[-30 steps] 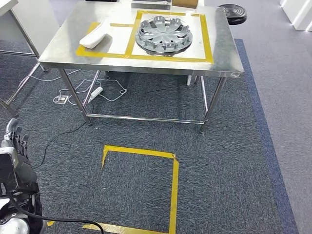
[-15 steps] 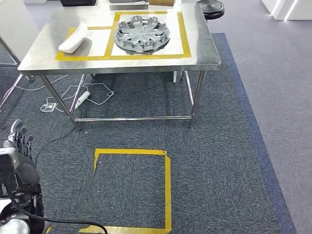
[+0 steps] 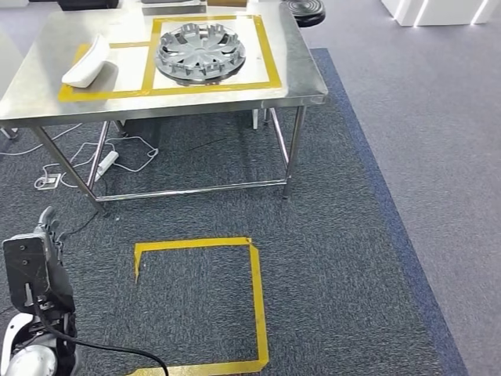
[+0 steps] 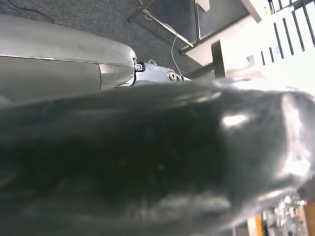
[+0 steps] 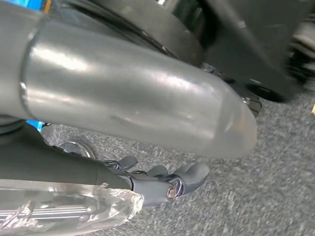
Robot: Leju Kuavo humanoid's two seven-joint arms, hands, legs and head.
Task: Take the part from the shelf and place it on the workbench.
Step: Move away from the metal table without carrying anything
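1. The stainless-steel workbench (image 3: 177, 98) stands on dark grey carpet (image 3: 331, 258) at the far side of the head view, its top marked with yellow tape rectangles (image 3: 268, 59).
2. The round grey plastic wheel cover (image 3: 200, 52) lies flat on the workbench inside the larger taped rectangle, toward the right end of the top.
3. The white curved plastic part (image 3: 87, 63) lies inside the smaller taped rectangle, toward the left end of the top, just beside the wheel cover's rectangle and apart from the wheel cover itself.
4. The left hand (image 3: 50, 231) hangs low at the robot's left side, above the carpet and well apart from the workbench and both parts. Its dark fingers point away from the robot with nothing visible among them; how far they are spread cannot be told.
5. The right hand (image 5: 167, 179) is seen in the right wrist view over the carpet. Its dark fingers extend side by side; a crinkled clear plastic film (image 5: 70, 209) lies beside the hand, and whether the hand holds it cannot be told.
6. A yellow tape outline (image 3: 248, 301) marks the carpet in front of the workbench. A white power strip (image 3: 106, 163) with cables lies on the carpet under the workbench's left end.
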